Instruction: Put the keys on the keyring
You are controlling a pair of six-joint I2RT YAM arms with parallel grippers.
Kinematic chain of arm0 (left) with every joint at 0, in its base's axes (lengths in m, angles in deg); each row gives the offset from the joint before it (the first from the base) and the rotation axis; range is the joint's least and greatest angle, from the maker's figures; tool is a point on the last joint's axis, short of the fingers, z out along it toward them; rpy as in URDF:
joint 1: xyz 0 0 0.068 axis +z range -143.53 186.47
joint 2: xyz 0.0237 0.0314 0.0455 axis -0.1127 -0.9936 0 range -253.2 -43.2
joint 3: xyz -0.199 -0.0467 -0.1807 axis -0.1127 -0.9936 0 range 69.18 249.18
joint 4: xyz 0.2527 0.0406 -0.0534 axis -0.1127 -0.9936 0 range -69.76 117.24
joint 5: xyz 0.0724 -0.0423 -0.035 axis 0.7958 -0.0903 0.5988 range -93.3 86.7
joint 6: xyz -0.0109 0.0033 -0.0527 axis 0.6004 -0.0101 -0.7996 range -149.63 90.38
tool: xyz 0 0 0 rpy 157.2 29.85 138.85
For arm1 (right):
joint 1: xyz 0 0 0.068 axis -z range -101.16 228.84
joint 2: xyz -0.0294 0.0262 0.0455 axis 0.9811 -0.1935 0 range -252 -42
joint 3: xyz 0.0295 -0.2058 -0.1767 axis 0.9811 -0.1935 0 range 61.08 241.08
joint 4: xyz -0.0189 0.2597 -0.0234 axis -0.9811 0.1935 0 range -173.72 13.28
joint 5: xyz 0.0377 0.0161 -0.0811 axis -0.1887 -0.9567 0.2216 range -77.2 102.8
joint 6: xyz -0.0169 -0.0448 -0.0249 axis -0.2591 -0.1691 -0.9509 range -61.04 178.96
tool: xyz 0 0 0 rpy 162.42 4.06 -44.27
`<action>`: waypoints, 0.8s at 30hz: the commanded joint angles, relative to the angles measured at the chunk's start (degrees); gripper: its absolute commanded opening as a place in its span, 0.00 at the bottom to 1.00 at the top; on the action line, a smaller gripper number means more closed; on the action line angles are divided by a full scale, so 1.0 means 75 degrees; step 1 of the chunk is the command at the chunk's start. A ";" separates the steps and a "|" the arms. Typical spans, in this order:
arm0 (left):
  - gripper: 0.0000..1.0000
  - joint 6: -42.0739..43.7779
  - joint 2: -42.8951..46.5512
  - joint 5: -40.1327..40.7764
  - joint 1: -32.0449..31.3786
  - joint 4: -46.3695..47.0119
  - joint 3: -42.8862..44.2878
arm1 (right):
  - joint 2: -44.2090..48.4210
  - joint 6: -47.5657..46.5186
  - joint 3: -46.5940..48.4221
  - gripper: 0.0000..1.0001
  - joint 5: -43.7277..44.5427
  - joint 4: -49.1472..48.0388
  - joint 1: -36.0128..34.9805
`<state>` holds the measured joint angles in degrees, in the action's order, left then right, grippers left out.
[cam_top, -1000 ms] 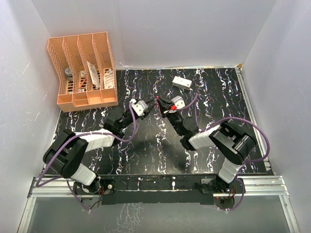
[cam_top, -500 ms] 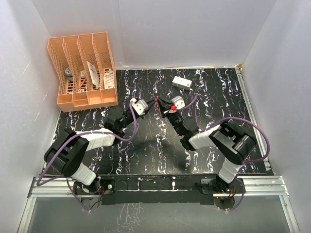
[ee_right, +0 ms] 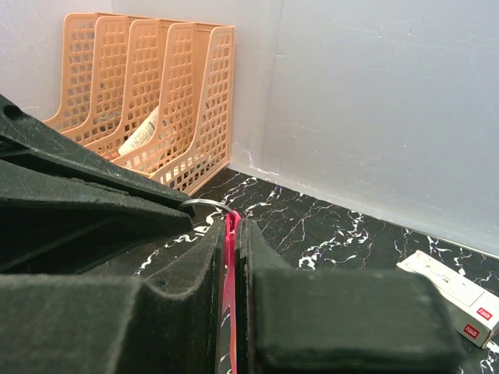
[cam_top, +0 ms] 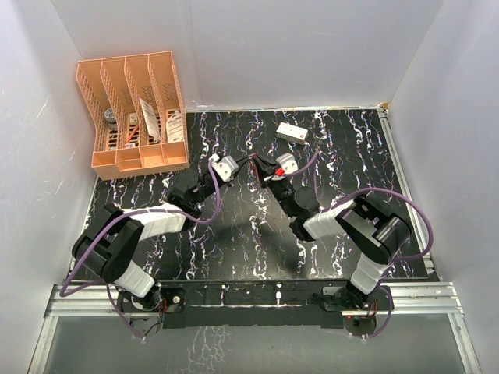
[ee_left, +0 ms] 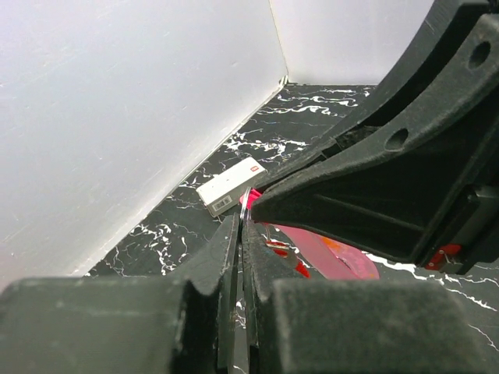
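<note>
**A:** Right wrist view: what has the right tool (ee_right: pixel 232 226) got?

**B:** Its fingers are clamped on the pink tag of the keyring (ee_right: pixel 228 257), with the ring poking out at the tips, above the desk (ee_right: pixel 312 222).

**A:** And the left tool (ee_left: pixel 239 234)?

**B:** Closed, tips touching that ring. A white box (ee_left: pixel 231 184) lies beyond.

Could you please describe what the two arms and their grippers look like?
Both the left arm and right arm have black joints and white link shells, with a purple cable looping along each. The left gripper and right gripper each carry a white wrist block and matte black, tapering jaws.
</note>
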<state>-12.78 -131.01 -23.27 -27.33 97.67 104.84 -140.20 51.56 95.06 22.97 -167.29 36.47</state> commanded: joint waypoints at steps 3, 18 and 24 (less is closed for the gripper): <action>0.00 -0.0072 0.0193 0.0114 0.0013 -0.0124 0.0493 | 0.0249 0.0002 0.0129 0.00 0.0003 -0.2737 -0.0004; 0.00 -0.0471 0.0410 0.0742 0.0018 -0.1109 0.0829 | 0.0957 -0.0082 -0.0137 0.33 0.0241 -0.2520 0.0010; 0.00 -0.1338 0.0911 0.1404 0.0010 -0.2427 0.1472 | 0.2262 -0.0147 -0.0107 0.28 -0.0284 -0.0009 0.0001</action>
<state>-17.64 -129.57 -16.43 -27.35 84.91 110.52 -130.84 51.21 93.42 23.50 -166.90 36.58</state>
